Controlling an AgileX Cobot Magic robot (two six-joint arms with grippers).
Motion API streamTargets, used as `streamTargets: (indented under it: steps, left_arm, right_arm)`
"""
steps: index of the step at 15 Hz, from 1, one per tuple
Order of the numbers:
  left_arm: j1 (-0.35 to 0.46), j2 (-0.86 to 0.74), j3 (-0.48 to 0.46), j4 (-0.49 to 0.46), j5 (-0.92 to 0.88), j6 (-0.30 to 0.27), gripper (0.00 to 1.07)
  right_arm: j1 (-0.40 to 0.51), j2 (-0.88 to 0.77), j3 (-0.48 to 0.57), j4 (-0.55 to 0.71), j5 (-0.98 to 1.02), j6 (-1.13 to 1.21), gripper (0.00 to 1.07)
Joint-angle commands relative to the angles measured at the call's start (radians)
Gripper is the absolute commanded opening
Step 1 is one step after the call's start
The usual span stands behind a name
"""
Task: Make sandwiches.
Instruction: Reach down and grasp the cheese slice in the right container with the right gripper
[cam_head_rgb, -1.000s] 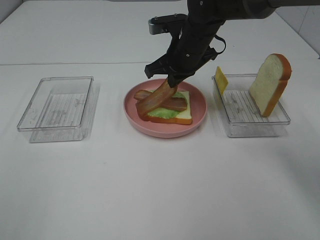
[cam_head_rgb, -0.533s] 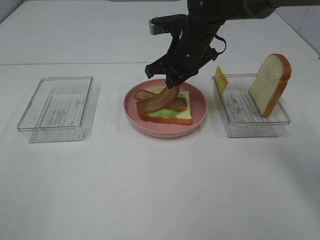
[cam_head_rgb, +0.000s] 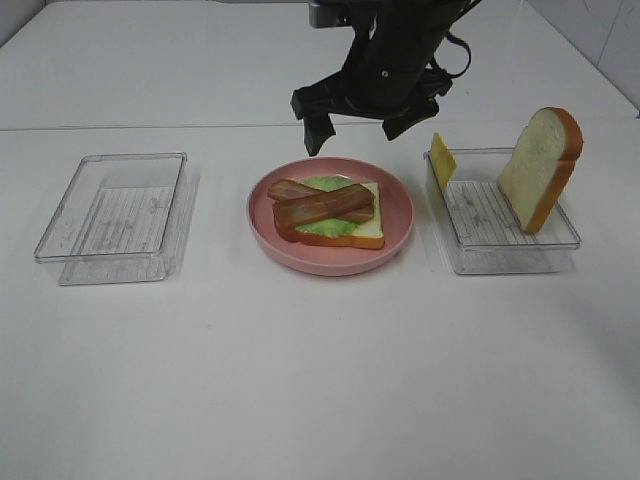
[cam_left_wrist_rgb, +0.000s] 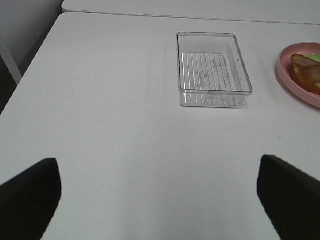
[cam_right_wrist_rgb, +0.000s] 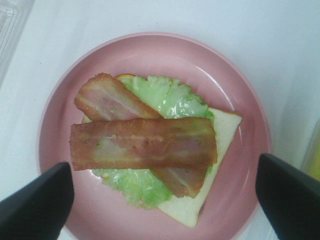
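Right hand: spread wide, pinching nothing, poised over the far rim of the plate. Just below, mid-worktop: half-built sandwich, two bacon strips crossed on top.

Probably needs cheese next. Off to that hand's right, close by: cheese slice standing on edge against the plate-side wall of the right tray, long axis roughly upright. Farther along the same tray: second bread slice, leaning upright. Clearly nearer to this arm.

Left hand: also spread, holding nothing, well apart over the worktop's left side, short of the left tray.
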Motion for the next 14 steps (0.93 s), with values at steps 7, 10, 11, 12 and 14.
streamTargets:
  steps: [7, 10, 11, 12, 14]
  left_arm:
    - [0.002, -0.021, 0.002, -0.004, -0.006, -0.004, 1.00]
    - [0.002, -0.021, 0.002, -0.004, -0.006, -0.004, 1.00]
    - [0.002, -0.021, 0.002, -0.005, -0.006, -0.004, 1.00]
    - [0.002, -0.021, 0.002, -0.005, -0.006, -0.004, 1.00]
    - [0.002, -0.021, 0.002, -0.005, -0.006, -0.004, 1.00]
  right_arm:
    - [-0.131, -0.101, -0.145, 0.038, 0.278, 0.047, 0.96]
    - [-0.198, -0.077, -0.146, 0.057, 0.267, 0.042, 0.96]
    - [-0.242, -0.049, -0.146, 0.093, 0.254, 0.039, 0.96]
    - [-0.264, -0.028, -0.146, 0.137, 0.249, 0.025, 0.96]
    - [-0.284, 0.005, -0.146, 0.189, 0.244, -0.005, 0.95]
